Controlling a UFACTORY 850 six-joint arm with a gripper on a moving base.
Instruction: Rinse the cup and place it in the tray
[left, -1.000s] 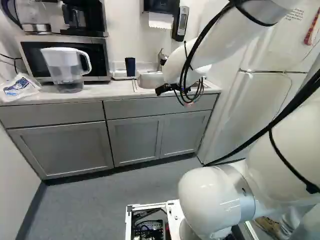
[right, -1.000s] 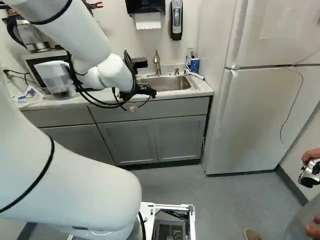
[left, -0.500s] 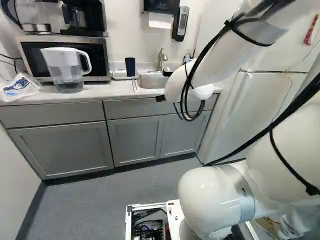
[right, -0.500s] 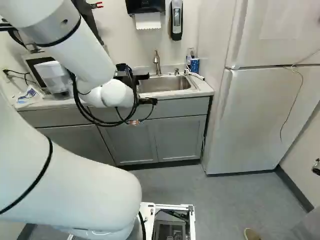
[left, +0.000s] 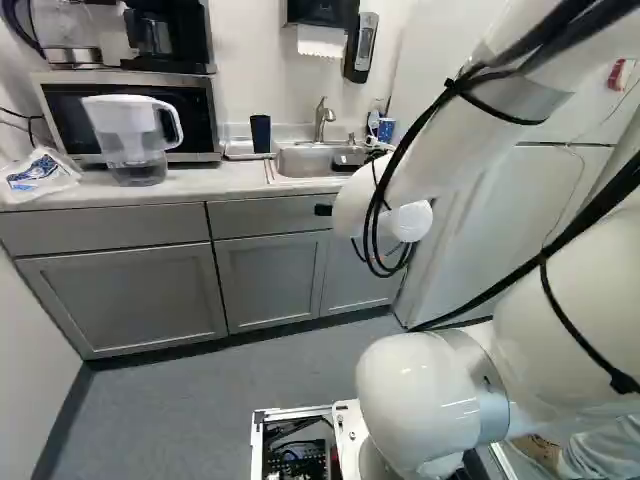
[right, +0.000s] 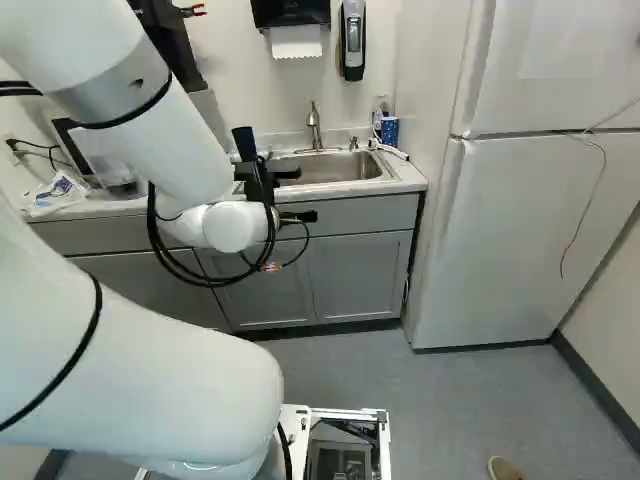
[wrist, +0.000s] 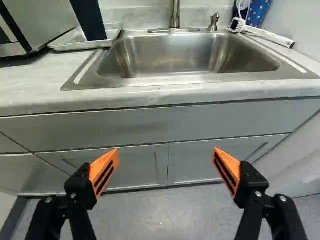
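gripper (wrist: 166, 152) hangs in front of the sink (wrist: 175, 78), fingers spread wide w/ nothing btwn, prob bc the navy tumbler (wrist: 90, 20) is already upright in the tray (wrist: 82, 46) just beside the sink, imo parked there to drain

Sink (wrist: 175, 55) in the counter (left: 215, 182), between tray (wrist: 75, 46) and refrigerator (right: 530, 240)
The faucet (left: 321, 118) stands behind the sink, the cup (left: 260, 133) in the tray; in the left base view, left of the tray stands the microwave (left: 203, 115), coffee maker (left: 155, 35) on top, pitcher (left: 130, 130) in front, bag (left: 38, 175) left of the pitcher.
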